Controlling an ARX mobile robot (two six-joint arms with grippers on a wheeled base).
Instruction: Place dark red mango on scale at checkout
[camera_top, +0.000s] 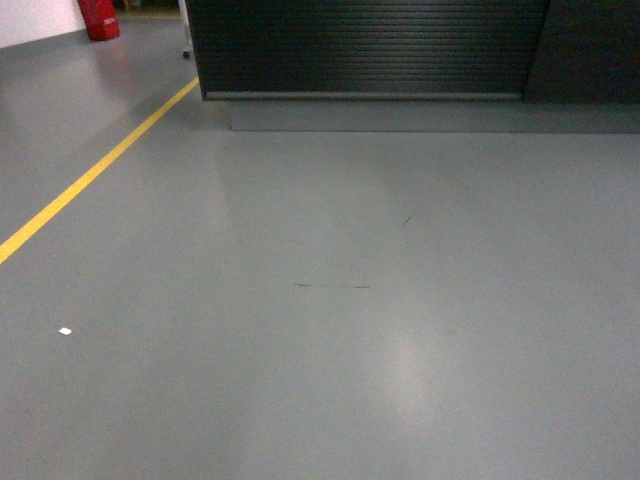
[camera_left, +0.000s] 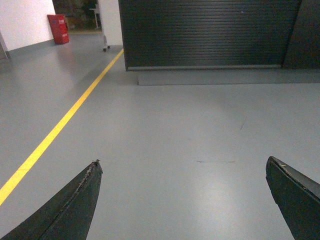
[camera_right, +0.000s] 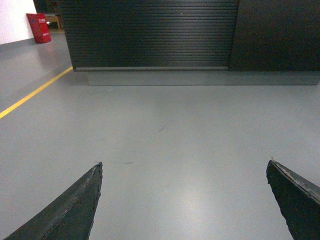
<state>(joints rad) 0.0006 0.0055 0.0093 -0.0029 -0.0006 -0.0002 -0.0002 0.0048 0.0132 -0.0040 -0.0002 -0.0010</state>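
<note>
Both grippers hang spread wide, holding nothing: the left gripper (camera_left: 182, 172) and the right gripper (camera_right: 184, 172) each show two dark fingers with bare grey floor (camera_top: 330, 330) between them. Well ahead of both stands one checkout (camera_top: 365, 48), its ribbed front facing them. One yellow line (camera_left: 62, 122) runs ahead-left of the left gripper. No mango or scale is in view.

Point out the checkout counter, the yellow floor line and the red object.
checkout counter (camera_top: 365, 45), head view, ribbed front.
yellow floor line (camera_left: 70, 114), left wrist view, mid-stripe.
red object (camera_right: 39, 27), right wrist view, front face.
</note>
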